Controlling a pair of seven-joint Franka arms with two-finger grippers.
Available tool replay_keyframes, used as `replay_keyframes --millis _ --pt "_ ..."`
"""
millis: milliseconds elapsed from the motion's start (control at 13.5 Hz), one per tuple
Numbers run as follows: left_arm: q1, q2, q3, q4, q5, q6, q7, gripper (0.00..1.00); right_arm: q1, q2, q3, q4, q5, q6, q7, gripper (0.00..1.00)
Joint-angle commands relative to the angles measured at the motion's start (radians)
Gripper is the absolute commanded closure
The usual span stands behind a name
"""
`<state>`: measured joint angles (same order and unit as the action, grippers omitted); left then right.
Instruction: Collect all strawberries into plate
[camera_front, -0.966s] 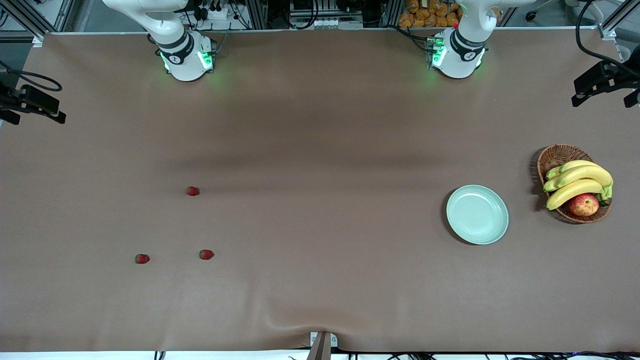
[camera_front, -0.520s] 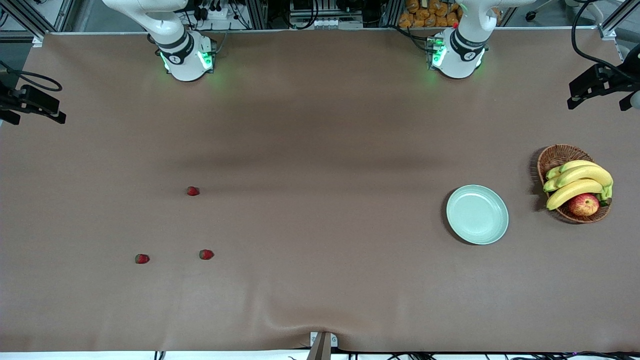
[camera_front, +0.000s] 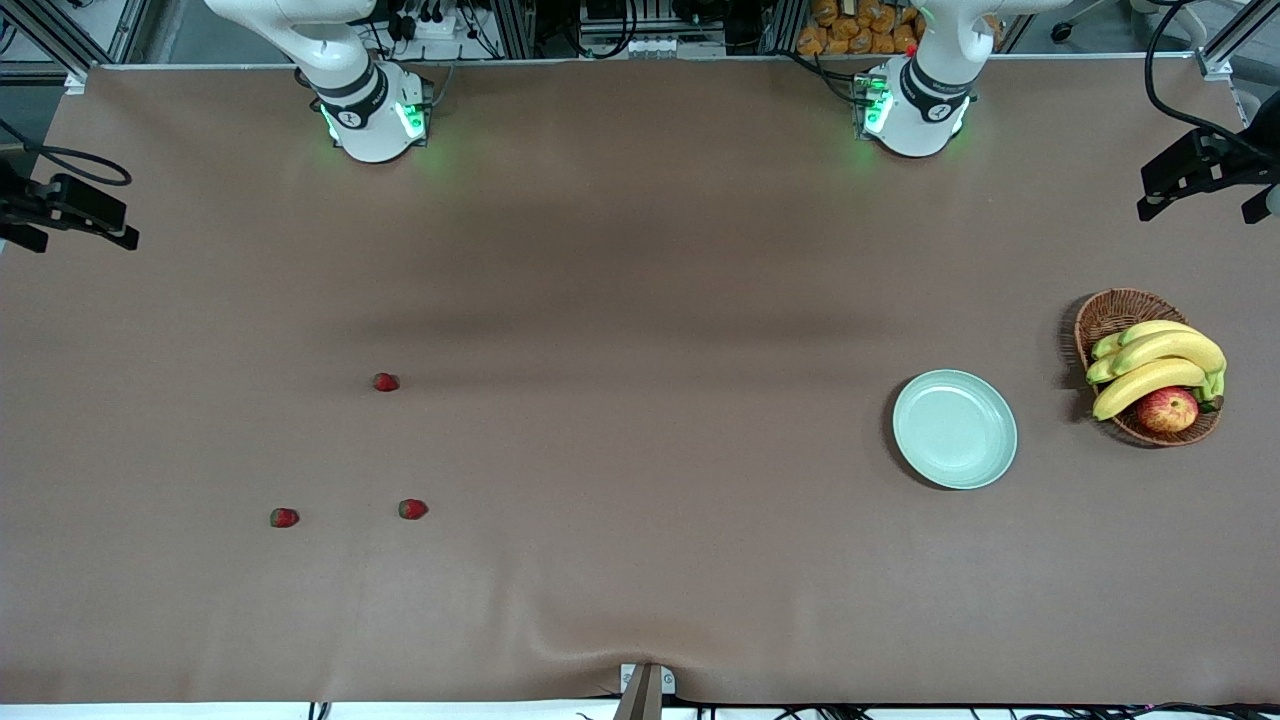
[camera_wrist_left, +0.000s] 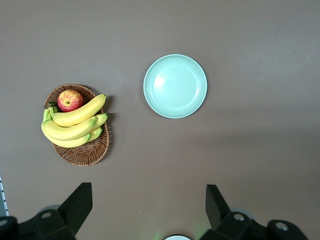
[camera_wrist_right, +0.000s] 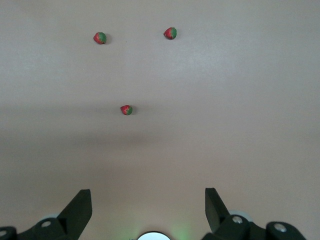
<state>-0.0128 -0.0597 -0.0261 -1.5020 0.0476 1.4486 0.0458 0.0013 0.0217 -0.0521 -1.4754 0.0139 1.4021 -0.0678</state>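
Three strawberries (camera_front: 386, 382) (camera_front: 285, 517) (camera_front: 412, 509) lie scattered on the brown tabletop (camera_front: 640, 300) toward the right arm's end, two of them nearer the front edge, while the bare mint-green plate (camera_front: 955, 429) sits well apart toward the left arm's end, beside a basket (camera_front: 1110, 315) of bananas (camera_front: 1155, 365) and an apple (camera_front: 1167, 409). The left tool (camera_wrist_left: 148, 207) hangs wide open and empty high above plate and basket. The right tool (camera_wrist_right: 148, 207), equally spread and empty, hangs high over the strawberries.

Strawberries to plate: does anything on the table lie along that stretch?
Nothing visible does. The three strawberries lie toward the right arm's end; bare table runs to the plate. The wicker basket stands past it.
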Motion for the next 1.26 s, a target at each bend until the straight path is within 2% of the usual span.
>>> replay_keyframes --millis 0,297,595,743,1189 --pt "0.007 -0.014 -0.001 0.003 -0.020 -0.001 0.002 0.00 0.029 0.041 -0.003 0.004 0.008 0.003 0.013 0.00" --pt "0.007 -0.014 -0.001 -0.001 -0.022 -0.001 0.000 0.00 0.071 0.157 -0.005 0.007 -0.002 0.108 0.003 0.00" --pt "0.010 -0.003 0.002 -0.003 -0.052 0.010 -0.006 0.00 0.072 0.288 -0.002 0.009 0.007 0.322 -0.001 0.00" --pt "0.049 0.000 0.003 0.000 -0.087 0.013 -0.006 0.00 0.113 0.355 -0.002 0.010 0.006 0.446 -0.020 0.00" --pt "0.073 0.003 0.006 -0.010 -0.104 0.035 -0.015 0.00 0.170 0.573 -0.002 0.010 0.003 0.780 -0.292 0.00"
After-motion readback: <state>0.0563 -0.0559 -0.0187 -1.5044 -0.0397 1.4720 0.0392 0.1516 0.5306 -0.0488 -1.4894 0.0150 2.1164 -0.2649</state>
